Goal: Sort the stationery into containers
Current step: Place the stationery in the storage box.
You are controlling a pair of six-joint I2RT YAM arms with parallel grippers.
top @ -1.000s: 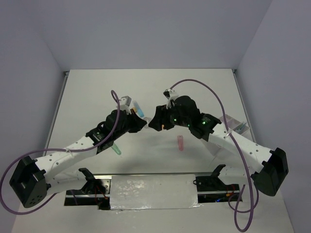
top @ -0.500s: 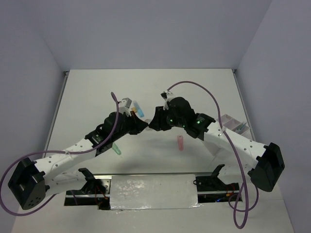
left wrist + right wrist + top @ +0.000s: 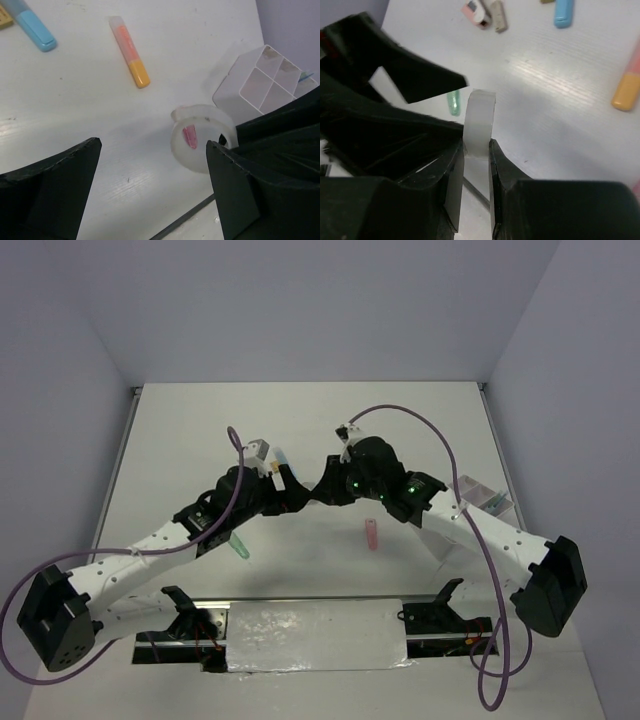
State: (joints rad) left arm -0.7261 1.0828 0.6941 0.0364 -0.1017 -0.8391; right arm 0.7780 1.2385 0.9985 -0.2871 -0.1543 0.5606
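A clear tape ring hangs above the table where my two grippers meet. In the right wrist view the tape ring stands edge-on, and my right gripper is shut on it, both fingers against its sides. My left gripper is wide open with its fingers apart from the ring. From above, the left gripper and right gripper nearly touch at the table's middle. The white divided tray sits at the right. On the table lie a pink marker, a green marker, an orange marker and a blue marker.
Small erasers lie beside the blue marker beyond the grippers. The tray shows several compartments. The arms' purple cables run along the arms. The table's middle lies below the grippers.
My left gripper has gone from shut to wide open, letting go of the tape ring. My right gripper has closed onto the ring.
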